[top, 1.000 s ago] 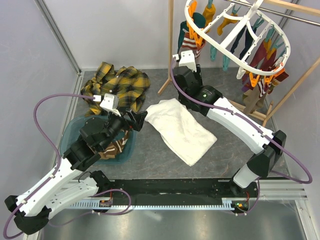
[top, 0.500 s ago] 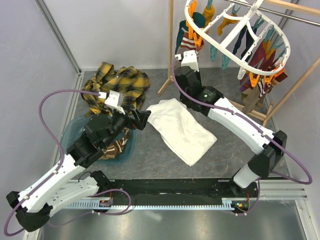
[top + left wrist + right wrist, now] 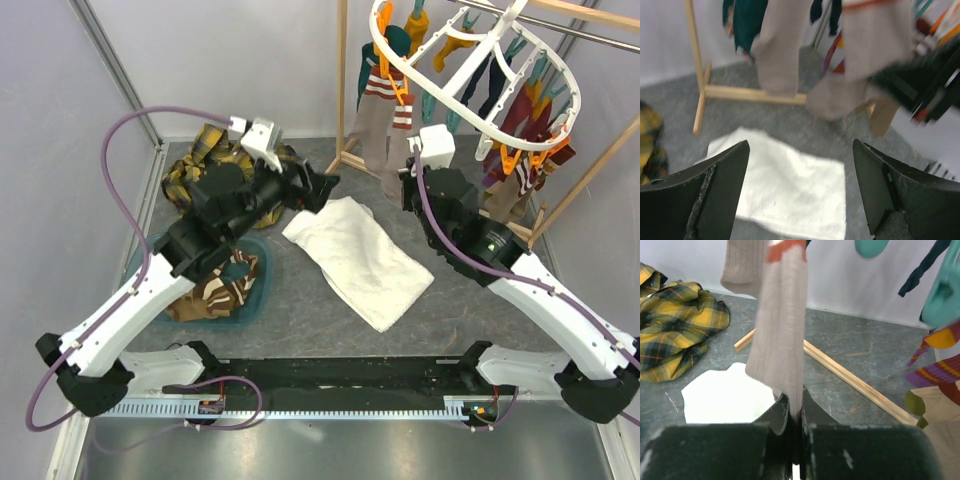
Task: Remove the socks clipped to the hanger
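Edges, blur and covered parts

The hanger (image 3: pixel 440 103) runs off the overhead picture's upper edge, so its top is unseen. In the right wrist view the tan sock (image 3: pixel 780 335) is cut off above, and its lower end vanishes between the pressed-together fingers of the right hand (image 3: pixel 796 412). The left wrist view is blurred, leaving the hanging socks (image 3: pixel 775 50) soft and their clips indistinct.

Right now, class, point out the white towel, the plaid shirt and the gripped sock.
white towel (image 3: pixel 360 262), top view, middle
plaid shirt (image 3: pixel 675 325), right wrist view, middle
gripped sock (image 3: pixel 780 340), right wrist view, leg

White arms (image 3: pixel 135 305) with black joints (image 3: pixel 215 200), black claws (image 3: pixel 322 187), purple cables (image 3: pixel 125 135).
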Action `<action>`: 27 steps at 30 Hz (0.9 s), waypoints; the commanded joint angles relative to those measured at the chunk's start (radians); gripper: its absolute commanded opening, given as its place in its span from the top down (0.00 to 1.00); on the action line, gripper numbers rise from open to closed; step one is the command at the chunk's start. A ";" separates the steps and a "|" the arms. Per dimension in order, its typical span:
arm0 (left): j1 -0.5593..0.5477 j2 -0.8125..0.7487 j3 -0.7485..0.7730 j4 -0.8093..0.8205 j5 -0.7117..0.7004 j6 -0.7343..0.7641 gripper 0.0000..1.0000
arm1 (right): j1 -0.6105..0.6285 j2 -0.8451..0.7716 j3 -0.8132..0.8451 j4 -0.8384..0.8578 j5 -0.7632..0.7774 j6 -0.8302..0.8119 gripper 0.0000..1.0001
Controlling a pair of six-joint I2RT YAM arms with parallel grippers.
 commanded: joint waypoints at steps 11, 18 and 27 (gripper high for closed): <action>-0.001 0.517 0.816 -0.151 0.085 0.024 0.18 | -0.003 -0.092 -0.219 0.300 -0.094 -0.055 1.00; -0.011 0.639 1.025 -0.194 0.071 0.042 0.25 | -0.001 -0.086 -0.246 0.369 -0.080 -0.093 1.00; -0.109 0.696 1.113 -0.191 -0.037 0.142 0.25 | -0.003 -0.097 -0.260 0.370 -0.077 -0.122 1.00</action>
